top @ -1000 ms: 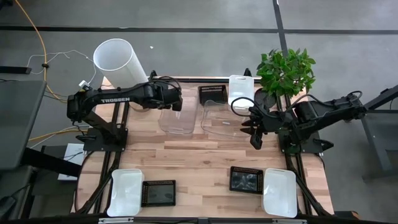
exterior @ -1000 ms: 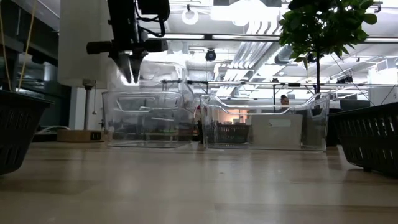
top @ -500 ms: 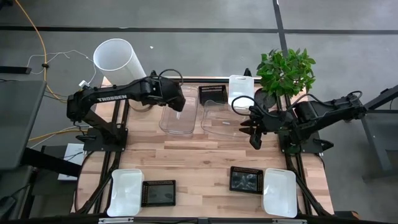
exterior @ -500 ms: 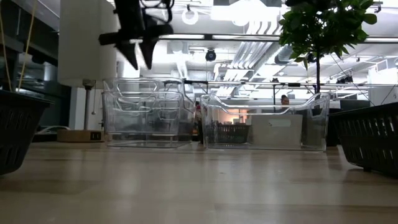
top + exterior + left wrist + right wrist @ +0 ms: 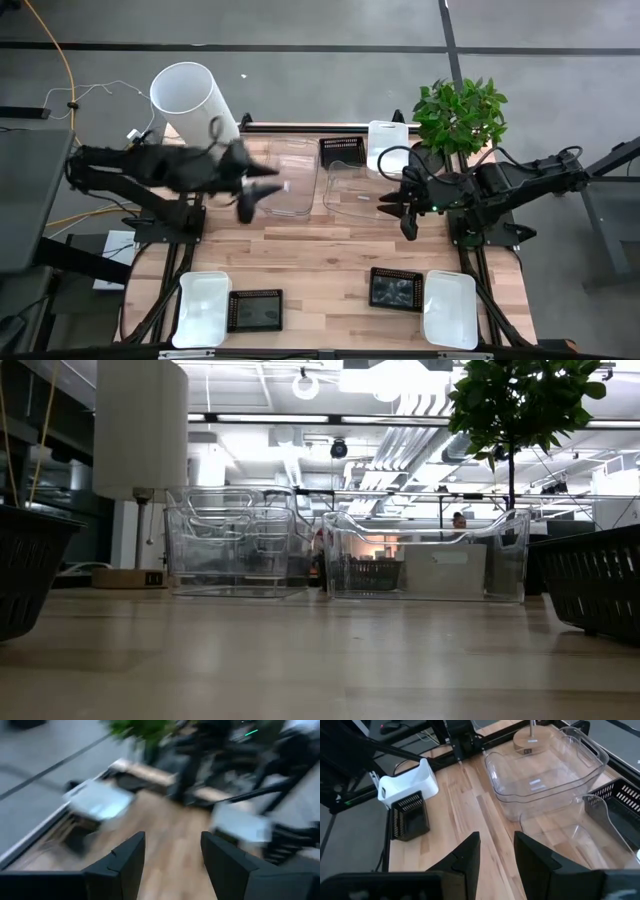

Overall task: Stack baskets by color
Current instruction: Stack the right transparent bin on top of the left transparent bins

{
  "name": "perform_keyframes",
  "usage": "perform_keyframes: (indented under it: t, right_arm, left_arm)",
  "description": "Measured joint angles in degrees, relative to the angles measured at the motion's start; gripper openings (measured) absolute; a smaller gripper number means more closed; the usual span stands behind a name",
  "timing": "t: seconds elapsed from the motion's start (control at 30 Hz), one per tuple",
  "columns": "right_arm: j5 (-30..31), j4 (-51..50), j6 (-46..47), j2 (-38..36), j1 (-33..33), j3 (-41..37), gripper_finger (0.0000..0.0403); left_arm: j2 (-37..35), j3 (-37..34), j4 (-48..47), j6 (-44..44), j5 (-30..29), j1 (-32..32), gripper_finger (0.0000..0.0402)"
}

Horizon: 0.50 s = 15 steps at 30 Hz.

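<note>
Two clear baskets sit side by side in the upper middle of the high view: the left clear basket (image 5: 291, 180), which in the low view shows doubled rims as if one bin is nested in another, and the right clear basket (image 5: 352, 188), a single bin. Behind them, toward the top edge of the table, are a black basket (image 5: 341, 150) and a white basket (image 5: 387, 143); along the bottom of the frame lie two more white baskets (image 5: 201, 307) (image 5: 449, 307) and two more black baskets (image 5: 254, 310) (image 5: 396, 288). The left gripper (image 5: 250, 196) hangs left of the clear pair with its fingers spread and nothing between them. The right gripper (image 5: 400, 208) waits at the right clear basket's right side, its fingers a little apart and empty. These bins look light, thin-walled and smooth, likely stiff enough to lift by one wall but apt to tip or slip. The best hold is probably pinching the rim or the cut-out handle at a short end of the right clear basket, then lowering it level into its neighbour.
</note>
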Motion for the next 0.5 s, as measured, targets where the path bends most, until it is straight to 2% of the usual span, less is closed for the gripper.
perform_keyframes:
  t: [0.1,0.2,0.33,0.4,0.5]
  right_arm:
    - [0.24,0.43,0.02,0.13,0.0,0.0,0.0108]
    - [0.68,0.39,0.16,0.51,0.0,0.0,0.0108]
    - [0.98,0.41,0.42,1.42,-0.02,0.0,0.0108]
    - [0.96,0.78,0.42,2.1,0.0,-0.02,0.0108]
    - [0.95,1.05,0.43,3.32,-0.01,-0.02,0.0115]
  left_arm:
    - [-4.38,-7.79,8.1,-1.11,-4.04,-7.42,0.0182]
    - [-7.52,-17.71,19.23,-2.4,-10.73,-14.41,0.0182]
    - [-8.87,-30.3,32.83,-2.58,-17.15,-20.45,0.0182]
    - [-8.89,-34.16,37.83,-2.28,-17.69,-21.66,0.0182]
    - [-8.93,-36.24,40.78,0.92,-16.11,-22.13,0.0182]
